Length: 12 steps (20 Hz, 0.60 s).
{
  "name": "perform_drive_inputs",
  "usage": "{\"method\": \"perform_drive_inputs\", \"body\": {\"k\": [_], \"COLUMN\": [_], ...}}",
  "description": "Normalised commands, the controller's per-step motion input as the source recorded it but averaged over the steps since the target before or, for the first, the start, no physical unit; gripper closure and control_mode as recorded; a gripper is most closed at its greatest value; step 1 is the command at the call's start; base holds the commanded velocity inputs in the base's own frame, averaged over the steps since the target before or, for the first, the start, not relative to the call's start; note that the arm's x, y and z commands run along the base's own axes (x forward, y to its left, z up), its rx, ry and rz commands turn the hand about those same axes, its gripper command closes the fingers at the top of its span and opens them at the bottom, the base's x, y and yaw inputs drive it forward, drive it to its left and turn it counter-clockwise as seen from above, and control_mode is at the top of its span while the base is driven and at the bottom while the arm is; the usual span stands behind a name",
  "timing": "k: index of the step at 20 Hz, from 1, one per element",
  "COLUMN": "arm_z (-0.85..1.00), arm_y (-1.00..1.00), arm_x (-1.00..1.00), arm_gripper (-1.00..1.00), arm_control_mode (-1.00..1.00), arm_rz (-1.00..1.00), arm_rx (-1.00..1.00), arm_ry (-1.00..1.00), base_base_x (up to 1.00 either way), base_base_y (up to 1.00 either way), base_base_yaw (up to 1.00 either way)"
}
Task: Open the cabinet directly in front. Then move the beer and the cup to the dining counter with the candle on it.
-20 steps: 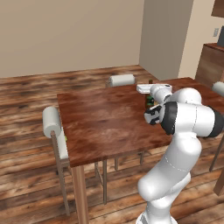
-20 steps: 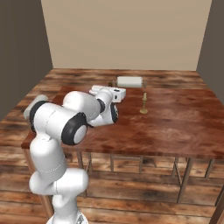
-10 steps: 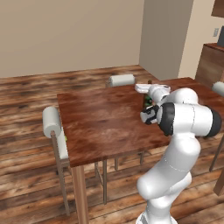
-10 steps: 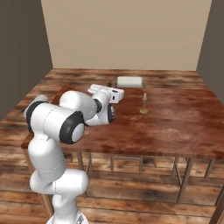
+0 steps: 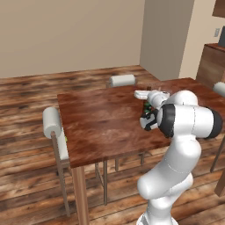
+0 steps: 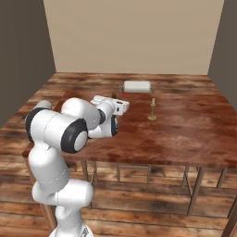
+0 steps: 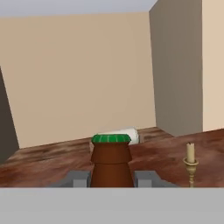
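My gripper [image 7: 111,179] is shut on the beer [image 7: 111,164], a dark brown bottle with a green cap that stands upright between the grey fingertips [image 7: 78,179]. In the left base view the gripper [image 5: 147,97] hovers over the right part of the dining counter [image 5: 101,125], and a bit of the beer's green label [image 5: 146,106] shows under the hand. The candle [image 6: 152,109] in its brass holder stands on the glossy tabletop [image 6: 185,134] just right of the gripper [image 6: 115,105]; it appears as well in the hand view [image 7: 190,162]. The cup is out of view.
Chairs with white roll backs stand around the table: one on the left side [image 5: 52,123], one on the far side [image 5: 122,80] [image 6: 137,86], one at the right edge [image 5: 219,88]. A brown wooden unit [image 5: 212,66] stands by the right wall. Wood floor surrounds the table.
The hand with the bottle has edged slightly lower and nearer to the robot's body over the tabletop. The grip is unchanged, and the candle has not moved.
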Motion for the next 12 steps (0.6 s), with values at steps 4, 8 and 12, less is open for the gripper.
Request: {"method": "perform_drive_inputs", "body": {"k": [4, 8, 12], "arm_z": [-0.21, -0.06, -0.25], "arm_y": [0.0, -0.02, 0.0], "arm_x": [0.0, 0.0, 0.0], "arm_gripper": [1.0, 1.0, 1.0], "arm_control_mode": [-1.0, -1.0, -1.0], "arm_rz": [0.06, 0.01, 0.03], "arm_rx": [0.0, 0.0, 0.0], "arm_ry": [-0.12, -0.23, -0.39], "base_base_x": [0.0, 0.0, 0.0], "base_base_y": [0.0, 0.0, 0.0], "base_base_yaw": [0.0, 0.0, 0.0]}}
